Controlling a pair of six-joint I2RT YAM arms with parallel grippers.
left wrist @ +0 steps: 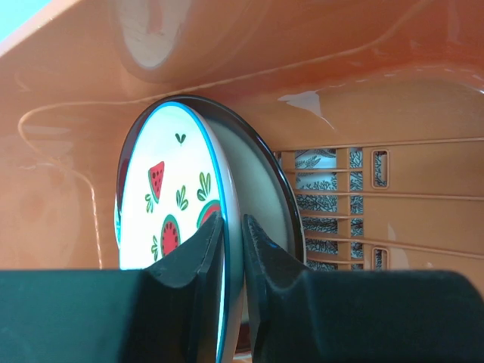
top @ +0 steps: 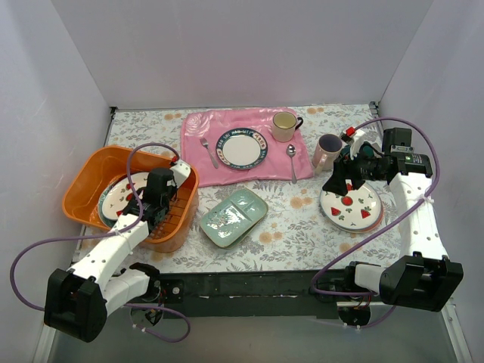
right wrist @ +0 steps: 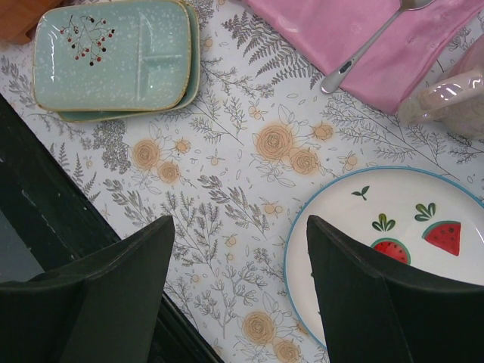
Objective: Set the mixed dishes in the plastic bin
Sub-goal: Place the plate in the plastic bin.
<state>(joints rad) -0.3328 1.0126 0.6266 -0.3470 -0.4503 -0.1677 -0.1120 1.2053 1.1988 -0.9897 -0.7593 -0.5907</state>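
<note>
The orange plastic bin (top: pixel 85 181) stands at the left. Inside it my left gripper (left wrist: pixel 233 221) is shut on the rim of a white plate with red fruit motifs (left wrist: pixel 162 200), which stands tilted on edge. A dark-rimmed plate (left wrist: pixel 266 178) lies right behind it. In the top view this gripper (top: pixel 141 198) sits at the held plate (top: pixel 117 198). My right gripper (right wrist: pixel 240 227) is open above the left rim of a second white fruit plate (right wrist: pixel 401 227), nothing between its fingers. The pale green divided tray (top: pixel 233 216) lies mid-table. A pink mug (top: pixel 327 151) stands behind the right plate (top: pixel 355 208).
A pink cloth mat (top: pixel 227 125) at the back carries a white plate with a blue patterned rim (top: pixel 243 147), a cream-yellow mug (top: pixel 284 125), a fork (top: pixel 209 151) and a spoon (top: pixel 292 160). White walls close in the floral table. The bin's slotted floor (left wrist: pixel 363 204) shows beside the plates.
</note>
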